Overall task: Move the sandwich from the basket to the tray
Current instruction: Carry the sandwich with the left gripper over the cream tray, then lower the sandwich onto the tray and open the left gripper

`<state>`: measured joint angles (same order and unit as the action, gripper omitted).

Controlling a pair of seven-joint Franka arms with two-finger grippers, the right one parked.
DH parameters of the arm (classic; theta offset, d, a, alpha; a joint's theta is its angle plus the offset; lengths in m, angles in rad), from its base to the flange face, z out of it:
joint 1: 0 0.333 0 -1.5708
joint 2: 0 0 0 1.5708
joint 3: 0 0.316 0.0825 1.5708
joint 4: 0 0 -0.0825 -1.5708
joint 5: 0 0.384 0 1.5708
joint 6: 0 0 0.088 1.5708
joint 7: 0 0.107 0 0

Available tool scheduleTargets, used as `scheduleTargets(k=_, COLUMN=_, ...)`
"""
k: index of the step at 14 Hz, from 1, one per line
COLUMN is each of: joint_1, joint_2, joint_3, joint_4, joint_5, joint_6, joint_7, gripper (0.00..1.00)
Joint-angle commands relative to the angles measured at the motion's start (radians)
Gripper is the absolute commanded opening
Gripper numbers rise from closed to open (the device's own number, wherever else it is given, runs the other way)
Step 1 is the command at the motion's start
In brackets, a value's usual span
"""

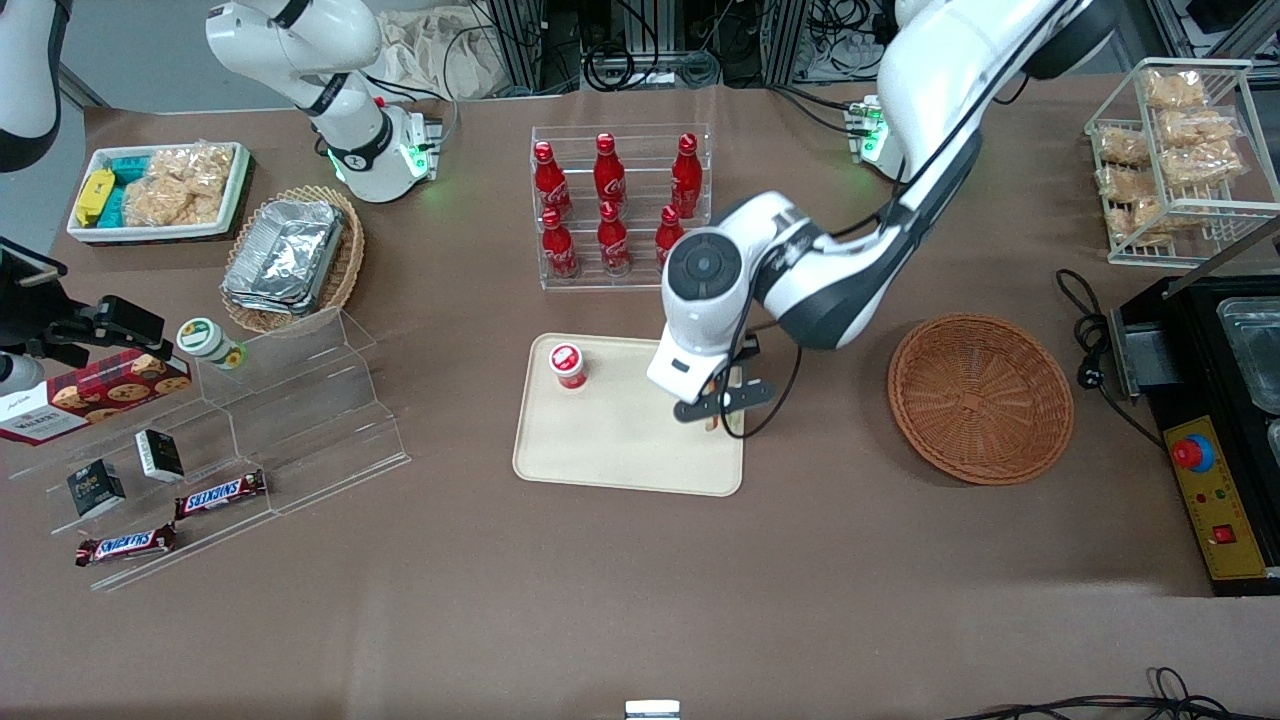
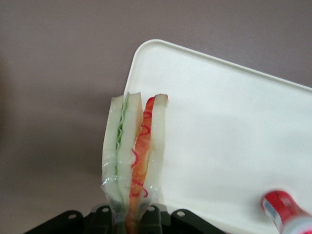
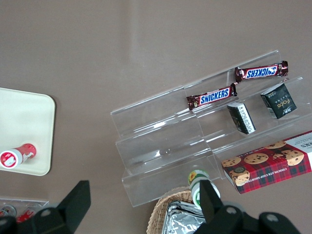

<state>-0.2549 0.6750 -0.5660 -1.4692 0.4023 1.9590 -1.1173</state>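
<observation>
My left gripper [image 1: 722, 400] hangs over the beige tray [image 1: 610, 450], at the tray's edge nearest the round reddish-brown basket [image 1: 980, 397]. It is shut on the sandwich [image 2: 134, 151], a plastic-wrapped wedge of white bread with green and orange-red filling, pinched at its narrow end between the fingers [image 2: 151, 217]. In the wrist view the sandwich hangs over the tray's rim [image 2: 146, 48], partly over the brown table. In the front view only a sliver of the sandwich [image 1: 737, 378] shows under the gripper. The basket holds nothing.
A small red-capped bottle [image 1: 568, 365] stands on the tray, toward the parked arm's end. A clear rack of red cola bottles [image 1: 612, 205] stands farther from the camera than the tray. A clear stepped shelf [image 1: 300, 420] with snacks lies toward the parked arm's end.
</observation>
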Motion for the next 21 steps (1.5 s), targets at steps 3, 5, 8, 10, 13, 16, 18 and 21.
scheduleTargets(k=3, joint_1=-0.006, joint_2=0.112, joint_3=0.026, joint_4=0.046, joint_5=0.039, joint_6=0.109, joint_7=-0.03, gripper=0.18)
scheduleTargets(k=5, joint_1=-0.007, joint_2=0.146, joint_3=0.049, joint_4=0.05, joint_5=0.049, joint_6=0.123, joint_7=-0.029, gripper=0.2)
scheduleTargets(k=8, joint_1=-0.009, joint_2=0.164, joint_3=0.051, joint_4=0.052, joint_5=0.061, joint_6=0.15, joint_7=-0.032, gripper=0.44)
scheduleTargets(k=10, joint_1=-0.009, joint_2=0.161, joint_3=0.051, joint_4=0.055, joint_5=0.055, joint_6=0.15, joint_7=-0.045, gripper=0.83)
scheduleTargets(k=13, joint_1=0.002, joint_2=0.103, joint_3=0.051, joint_4=0.055, joint_5=0.052, joint_6=0.146, joint_7=-0.111, gripper=0.98)
scheduleTargets(k=16, joint_1=0.035, joint_2=-0.056, joint_3=0.051, joint_4=0.053, joint_5=0.047, joint_6=0.011, joint_7=-0.214, gripper=1.0)
scheduleTargets(k=18, joint_1=0.1, joint_2=-0.154, joint_3=0.044, joint_4=0.046, joint_5=-0.003, joint_6=-0.028, joint_7=-0.214, gripper=1.0)
scheduleTargets(k=21, joint_1=0.201, joint_2=-0.267, joint_3=0.037, joint_4=0.044, joint_5=-0.049, joint_6=-0.109, joint_7=-0.2, gripper=1.0)
